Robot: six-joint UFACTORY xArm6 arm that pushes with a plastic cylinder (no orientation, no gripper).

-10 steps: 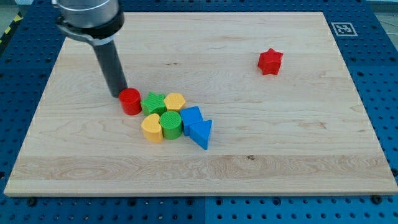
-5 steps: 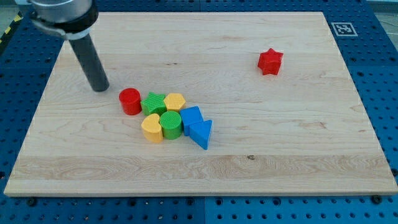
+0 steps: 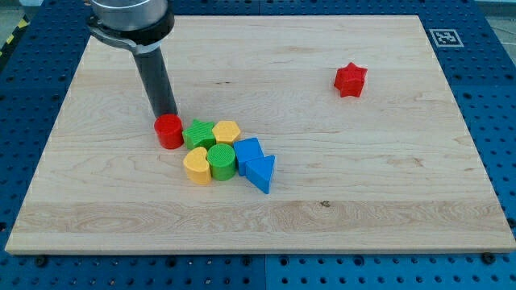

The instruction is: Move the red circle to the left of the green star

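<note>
My tip: lower end of the dark rod, down at the top edge of the red circle, touching it or just short of it; I cannot tell which. The rod rises from there toward the view's top left.
Jaws: the arm has none, only the straight rod, so there is no open or closed state to tell.
Red circle: a short red cylinder on the tabletop, at the view's left end of the cluster, directly left of the green star and touching it or very nearly so.
Green star: just right of the red circle, with the yellow hexagon against its right side.
Yellow hexagon: top right of the cluster, beside the green star and above the green circle.
Green circle: below the green star and the yellow hexagon, between the yellow heart and the blue blocks.
Yellow heart: bottom left of the cluster, pressed against the green circle.
Blue blocks: one of unclear shape right of the green circle, and a blue triangle just below and right of it.
Red star: alone toward the view's upper right, well apart from the cluster.
Tabletop: a pale wooden board lying on a blue perforated base.
</note>
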